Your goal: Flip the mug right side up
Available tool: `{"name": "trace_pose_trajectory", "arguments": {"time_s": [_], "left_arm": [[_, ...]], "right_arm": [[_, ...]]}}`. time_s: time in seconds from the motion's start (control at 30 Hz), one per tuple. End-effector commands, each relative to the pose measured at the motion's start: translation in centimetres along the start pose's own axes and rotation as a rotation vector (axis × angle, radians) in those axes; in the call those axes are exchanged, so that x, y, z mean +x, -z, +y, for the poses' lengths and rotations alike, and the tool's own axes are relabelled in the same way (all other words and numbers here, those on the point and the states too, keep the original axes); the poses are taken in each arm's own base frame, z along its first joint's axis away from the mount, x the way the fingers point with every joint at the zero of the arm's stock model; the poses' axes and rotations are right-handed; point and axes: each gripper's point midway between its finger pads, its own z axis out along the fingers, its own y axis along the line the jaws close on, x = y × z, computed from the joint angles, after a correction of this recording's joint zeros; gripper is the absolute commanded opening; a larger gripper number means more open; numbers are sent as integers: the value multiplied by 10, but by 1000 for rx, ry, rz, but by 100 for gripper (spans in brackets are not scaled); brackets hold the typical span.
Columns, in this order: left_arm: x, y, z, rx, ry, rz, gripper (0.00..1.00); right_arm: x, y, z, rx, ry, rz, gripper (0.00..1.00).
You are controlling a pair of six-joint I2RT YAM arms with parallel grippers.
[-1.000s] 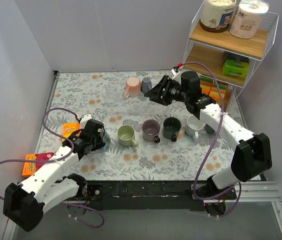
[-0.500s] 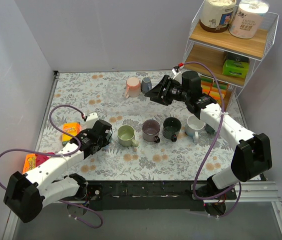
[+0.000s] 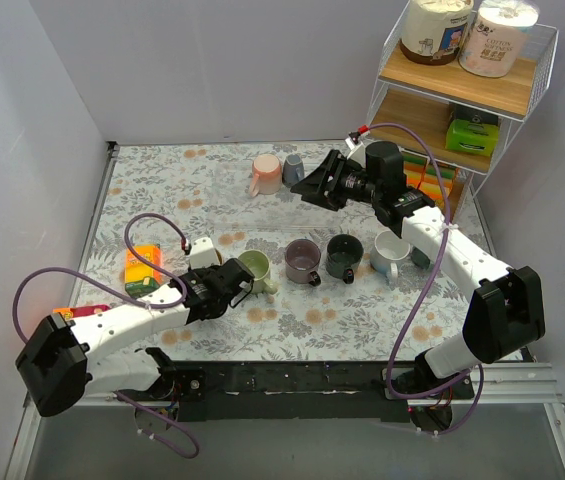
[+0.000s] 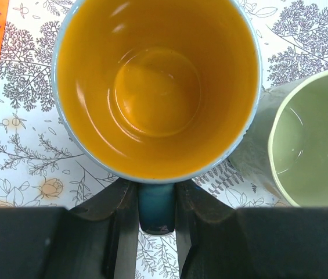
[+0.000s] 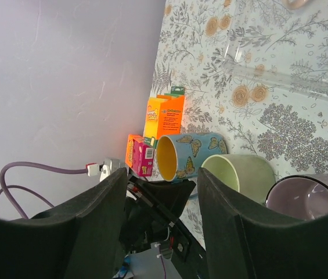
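Swinging rightward over the last second, the left arm (image 3: 132,320) has left the orange box (image 3: 142,265) behind its wrist and reached the row of mugs on the table (image 3: 362,310). The right arm has not shifted.

The left gripper (image 4: 157,203) is closed narrowly on the handle (image 4: 156,212) of the blue butterfly mug (image 4: 158,87), one finger on each side. The mug sits directly ahead of the fingers, mouth up, with its orange inside open to the wrist camera. It looks already righted. Gripping the handle rather than the wall leaves the rim free and fixes the mug's orientation. Whether its base rests on the table cannot be told.

The green mug (image 4: 314,145) stands just beside it, on the gripper's right, so the carry seems meant to add this mug to the row.

The right gripper (image 3: 300,190) hangs well beyond the row with its jaws about halfway apart and nothing between them, probably parked clear of the other arm's path.
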Motion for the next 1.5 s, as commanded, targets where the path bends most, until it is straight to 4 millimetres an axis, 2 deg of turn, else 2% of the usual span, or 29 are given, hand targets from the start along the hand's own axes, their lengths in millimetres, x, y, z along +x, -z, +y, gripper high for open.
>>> {"name": "trace_pose_trajectory", "arguments": {"time_s": [0.0,0.07,0.2,0.37,0.4,0.53,0.73,0.93,1.0,1.03,1.07,1.1,1.13,1.17,1.2,1.23,1.3,1.43,1.47], "left_arm": [[-11,9,-11,0,97,-62,15],[-9,12,-14,6,104,-62,19],[-5,17,-18,17,105,-63,20],[-2,19,-12,-25,117,-60,25],[-5,20,-13,-29,121,-64,38],[-7,23,-7,-77,114,-64,57],[-12,26,-9,-81,117,-66,70],[-37,45,-16,-7,157,-96,86],[-48,53,-20,40,159,-114,98],[-57,61,-26,92,182,-129,98],[-61,64,-27,110,143,-140,98],[-69,69,-31,138,159,-156,98],[-77,74,-30,154,176,-174,98],[-82,77,-31,163,170,-183,98],[-86,81,-33,178,170,-191,98],[-96,87,-40,211,186,-208,98],[-109,96,-48,262,173,-240,98],[-136,116,-64,344,162,-298,98],[-141,119,-66,354,164,-304,98]], "right_arm": [[-2,1,4,-20,9,6,59],[-3,1,3,-18,13,2,59],[0,1,-5,12,-1,16,60],[-2,2,-5,11,0,16,60],[-1,1,-6,11,2,18,60],[0,2,-7,9,-2,24,60],[-1,2,-8,10,-1,23,60],[-5,-1,-17,43,35,23,62],[-11,-2,-19,67,69,16,64],[-12,-5,-33,123,112,20,66],[-22,-6,-27,130,159,0,66],[-26,-8,-32,153,192,-2,68],[-32,-11,-49,220,255,-3,68],[-39,-13,-53,244,296,-12,69],[-49,-15,-47,243,350,-32,71],[-56,-20,-58,275,426,-32,73],[-71,-24,-59,295,545,-54,77],[-99,-37,-73,352,714,-131,81],[-100,-40,-75,356,743,-140,81]]}}
